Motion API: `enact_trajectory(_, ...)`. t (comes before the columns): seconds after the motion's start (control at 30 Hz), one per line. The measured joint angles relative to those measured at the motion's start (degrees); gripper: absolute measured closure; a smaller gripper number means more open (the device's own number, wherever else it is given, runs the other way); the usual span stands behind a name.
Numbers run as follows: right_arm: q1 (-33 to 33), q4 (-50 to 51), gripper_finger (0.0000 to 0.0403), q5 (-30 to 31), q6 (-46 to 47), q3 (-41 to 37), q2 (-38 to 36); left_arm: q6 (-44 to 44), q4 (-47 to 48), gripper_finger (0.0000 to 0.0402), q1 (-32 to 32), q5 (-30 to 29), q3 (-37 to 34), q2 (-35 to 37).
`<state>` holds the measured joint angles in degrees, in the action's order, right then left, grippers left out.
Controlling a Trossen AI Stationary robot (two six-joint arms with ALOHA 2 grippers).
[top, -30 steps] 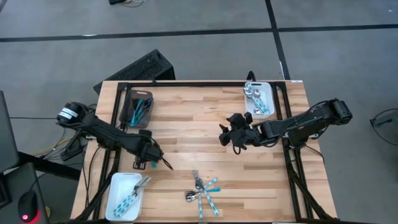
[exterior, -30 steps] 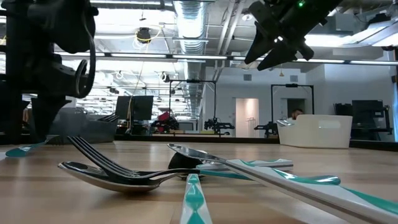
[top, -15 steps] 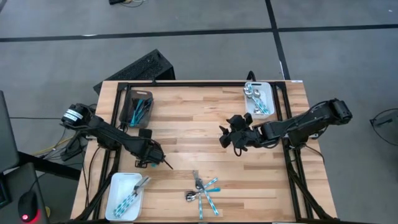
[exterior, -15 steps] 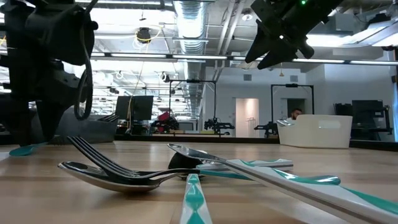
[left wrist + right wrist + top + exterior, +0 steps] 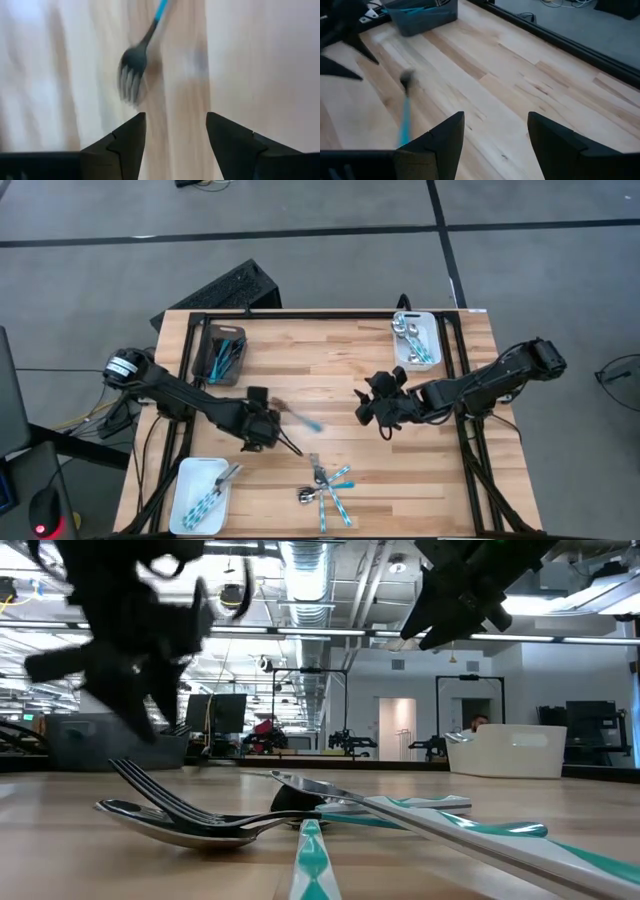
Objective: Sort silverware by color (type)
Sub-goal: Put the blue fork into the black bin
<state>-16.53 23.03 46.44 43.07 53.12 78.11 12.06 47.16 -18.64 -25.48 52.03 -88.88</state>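
Note:
A fork with a teal handle [image 5: 300, 417] lies blurred on the bare wood mid-table, just right of my left gripper [image 5: 270, 430]. In the left wrist view the fork [image 5: 133, 67] is ahead of the open fingers of my left gripper [image 5: 175, 120], apart from them. My right gripper [image 5: 368, 408] hovers open above the table right of centre, pointing toward the fork [image 5: 406, 107]. A heap of silverware [image 5: 326, 485] rests on the wood near the front edge, close up in the low view [image 5: 300, 815].
A dark grey tray [image 5: 205, 365] with teal-handled pieces stands at the far left. A white tray [image 5: 185, 515] with silverware sits at the near left corner. Another white tray [image 5: 428, 320] with spoons is at the far right. Bare wood lies between them.
My left gripper has swung toward the table's right edge and risen a little, tipping as it went, fingers still open. The teal-handled fork that lay by it at the near left is now farther right, mid-table, blurred in motion.

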Motion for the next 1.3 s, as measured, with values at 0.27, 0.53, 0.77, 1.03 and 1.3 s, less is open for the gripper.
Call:
enact_trajectory(0.27,-0.4,0.1,0.0159,0.0,0.0,0.0,0.0,-9.2,-7.5,0.0205,3.6,-0.4,2.4,-0.1)
enact_trajectory(0.53,-2.7,7.0,0.0159,-4.3,3.1,0.0,0.0,-19.7,-37.4,0.0205,12.2,12.2,2.5,-2.7)
enact_trajectory(0.77,-8.4,17.8,0.0159,-6.0,15.5,0.0,0.0,-28.0,-50.9,0.0205,15.6,19.2,2.5,-10.2)
enact_trajectory(1.03,-12.7,19.0,0.0159,-1.5,19.5,0.0,0.0,-29.8,-50.2,0.0205,19.1,19.5,5.7,-18.2)
enact_trajectory(1.3,-11.1,19.0,0.0159,-1.1,19.5,0.0,0.0,-27.4,-47.7,0.027,21.5,22.1,6.0,-21.0)
